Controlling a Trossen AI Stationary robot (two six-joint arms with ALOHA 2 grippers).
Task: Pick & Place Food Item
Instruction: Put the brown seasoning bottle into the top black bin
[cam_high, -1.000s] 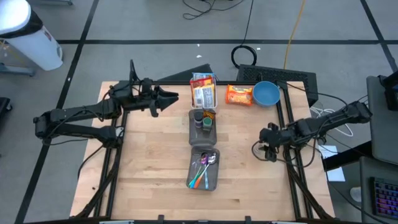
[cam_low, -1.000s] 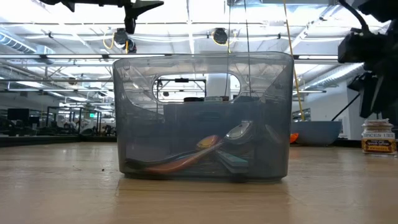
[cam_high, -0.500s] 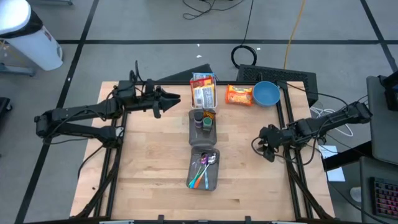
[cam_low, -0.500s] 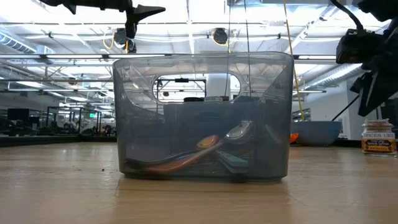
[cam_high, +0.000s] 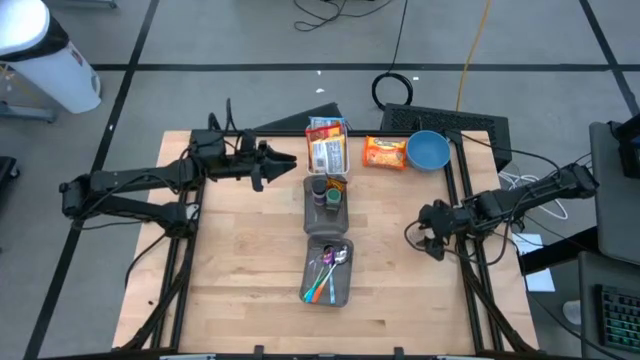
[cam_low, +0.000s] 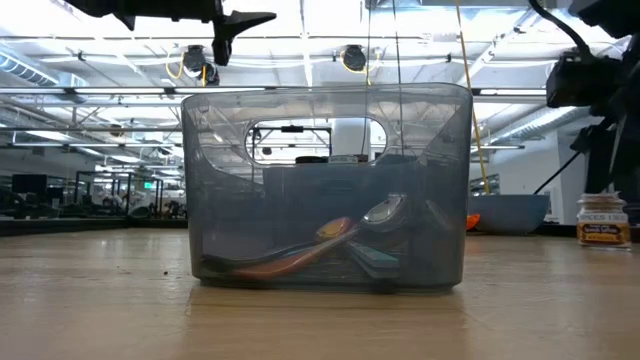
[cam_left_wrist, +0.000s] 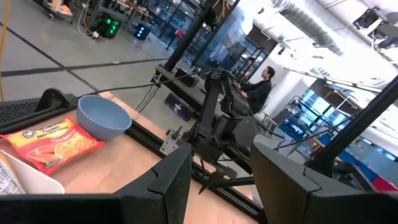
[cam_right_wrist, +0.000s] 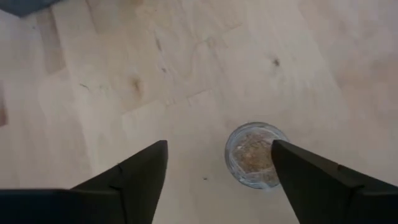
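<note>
Right pincer (cam_high: 432, 238) spread, hovering over spice jar (cam_right_wrist: 255, 154) standing on table (cam_high: 250, 260) near its right edge, not gripping; left pincer (cam_high: 282, 163) parted, empty, raised beside snack packets (cam_high: 326, 145)

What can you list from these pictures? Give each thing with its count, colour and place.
Table: one, pale wood, centre.
Cutlery bin: one, grey, near middle, holding spoons.
Spice bin: one, grey, behind it, holding jars.
Snack packets: stacked, white and red, far edge.
Noodle packet: one, orange, beside bowl.
Bowl: one, blue, far right.
Spice jar: one, clear, standing on the table under right tool.
Person: one, seated, background.
Left tool: dark, open, empty, above far left.
Right tool: dark, open, above jar.
</note>
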